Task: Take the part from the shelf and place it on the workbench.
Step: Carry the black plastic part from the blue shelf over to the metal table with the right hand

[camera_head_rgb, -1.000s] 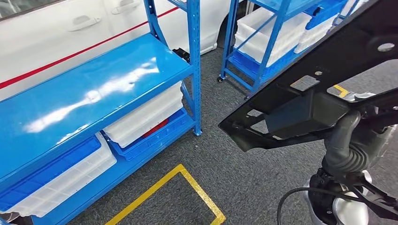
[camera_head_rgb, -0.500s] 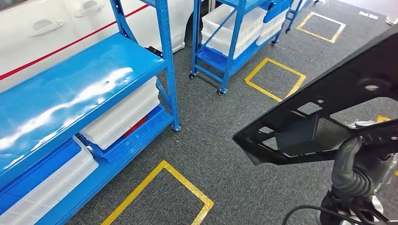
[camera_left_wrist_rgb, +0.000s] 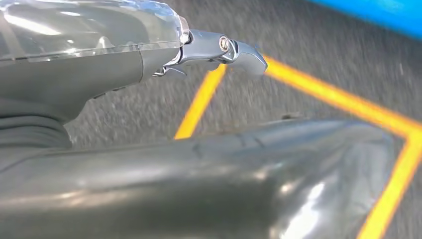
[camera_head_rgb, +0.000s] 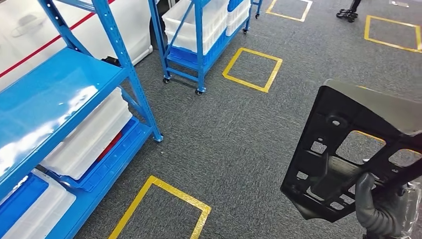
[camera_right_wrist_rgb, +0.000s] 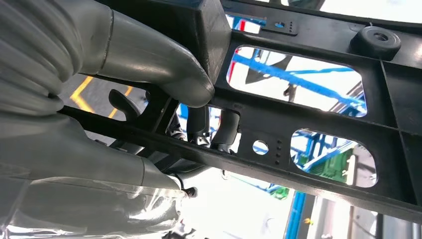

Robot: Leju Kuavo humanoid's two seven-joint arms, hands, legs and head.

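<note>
The right hand (camera_head_rgb: 380, 211) grips the part (camera_head_rgb: 348, 149) from below, its thick grey thumb pressed up against a boxy block on the part's underside. In the right wrist view the thumb (camera_right_wrist_rgb: 154, 64) wraps over that block while the darker fingers (camera_right_wrist_rgb: 214, 129) curl round a crossbar on the far side, so the part is clamped between them.

The part is a flat, black, moulded plastic panel, matte, with rectangular cut-outs, small round holes, raised ribs and a round boss (camera_right_wrist_rgb: 379, 40) near one corner. It stands tilted above the hand, over the carpet and well apart from the shelf (camera_head_rgb: 54, 104).

The left hand (camera_left_wrist_rgb: 219, 50) hangs over the floor; a grey finger tip sticks out past a glossy clear cover, with nothing seen in it, but whether its fingers are apart or curled I cannot tell.

The floor is dark grey, coarse carpet (camera_head_rgb: 234, 134) marked with yellow tape squares (camera_head_rgb: 164, 209). The shelf is glossy blue steel with perforated uprights; its top deck is bare and shiny, and white translucent bins (camera_head_rgb: 84, 137) sit in blue trays beneath it. Beyond the shelf stands a wheeled blue rack (camera_head_rgb: 199, 35) loaded with more white bins, and behind the shelf a white car body (camera_head_rgb: 30, 30) with a red stripe.
</note>
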